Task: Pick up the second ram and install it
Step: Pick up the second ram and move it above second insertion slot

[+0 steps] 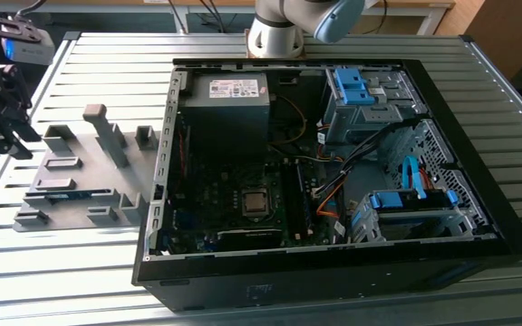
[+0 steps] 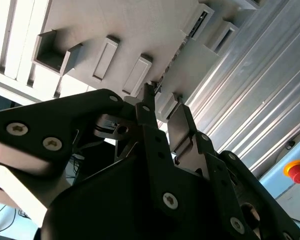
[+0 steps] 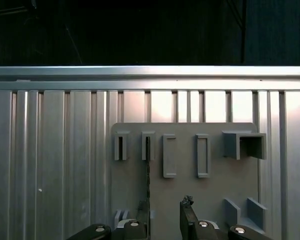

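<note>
Second ram [image 1: 58,196] on edge in slot of grey fixture [image 3: 210,200], near slatted table [image 1: 107,68] edge at the exterior view's left. Closest in first wrist view: gripper [image 3: 165,212] hovering over it, jaws apart, holding nothing. Judged approach step of pick; calls for straddling thin edge squarely, then descent. Farther off, open computer case [image 1: 334,272]. Label and chips hidden edge-on; finger bases cut off.

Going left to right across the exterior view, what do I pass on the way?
gripper → grey fixture → power supply inside the open computer case → blue drive cage
</note>
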You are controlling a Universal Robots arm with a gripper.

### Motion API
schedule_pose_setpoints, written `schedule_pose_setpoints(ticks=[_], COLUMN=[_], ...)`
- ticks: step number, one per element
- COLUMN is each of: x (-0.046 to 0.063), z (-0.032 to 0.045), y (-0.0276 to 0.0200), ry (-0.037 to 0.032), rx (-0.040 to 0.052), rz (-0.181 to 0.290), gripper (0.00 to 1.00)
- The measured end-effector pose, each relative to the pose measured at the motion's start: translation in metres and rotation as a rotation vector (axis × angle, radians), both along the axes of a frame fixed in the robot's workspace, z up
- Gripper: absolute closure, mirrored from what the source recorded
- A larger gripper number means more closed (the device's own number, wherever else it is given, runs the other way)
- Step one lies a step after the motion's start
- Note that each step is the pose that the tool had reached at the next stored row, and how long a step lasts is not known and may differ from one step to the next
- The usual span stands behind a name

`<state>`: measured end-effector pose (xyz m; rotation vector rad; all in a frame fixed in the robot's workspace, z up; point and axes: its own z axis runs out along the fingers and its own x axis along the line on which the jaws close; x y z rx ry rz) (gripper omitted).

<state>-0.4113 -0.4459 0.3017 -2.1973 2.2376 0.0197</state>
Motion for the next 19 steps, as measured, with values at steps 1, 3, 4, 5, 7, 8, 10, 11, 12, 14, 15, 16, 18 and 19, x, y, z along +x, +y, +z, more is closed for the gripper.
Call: schedule_pose_setpoints(ticks=[1, 3, 4, 5, 7, 8, 10, 11, 12, 14, 15, 16, 18, 19], x=[0.000, 0.000, 0.000, 0.000, 0.000, 0.000, 0.000, 0.000, 0.000, 0.000, 0.000, 0.000, 0.000, 0.000], z=[-0.0014, -0.0043, -0.0057, -0.0069, -0.0095, -0.0108, -0.0130, -0.0139, -0.0146, -0.0160, -0.0166, -0.0172, -0.0187, -0.0194], y=[-0.0001, -0.0003, -0.0004, -0.0004, -0.0005, -0.0006, -0.0007, -0.0007, -0.0008, -0.0008, -0.0008, -0.0008, -0.0008, -0.0008], ry=[0.0000, -0.0001, -0.0001, -0.0001, -0.0001, -0.0001, -0.0001, -0.0002, -0.0001, -0.0001, -0.0001, -0.0001, 0.0000, -0.0001], rx=[0.0000, 0.0001, 0.0001, 0.0001, 0.0001, 0.0001, 0.0001, 0.0002, 0.0001, 0.0001, 0.0001, 0.0000, 0.0001, 0.0001], rz=[0.000, 0.000, 0.000, 0.000, 0.000, 0.000, 0.000, 0.000, 0.000, 0.000, 0.000, 0.000, 0.000, 0.000], gripper=[0.62, 0.62, 0.62, 0.62, 0.62, 0.62, 0.62, 0.62, 0.62, 0.62, 0.62, 0.62, 0.62, 0.62])
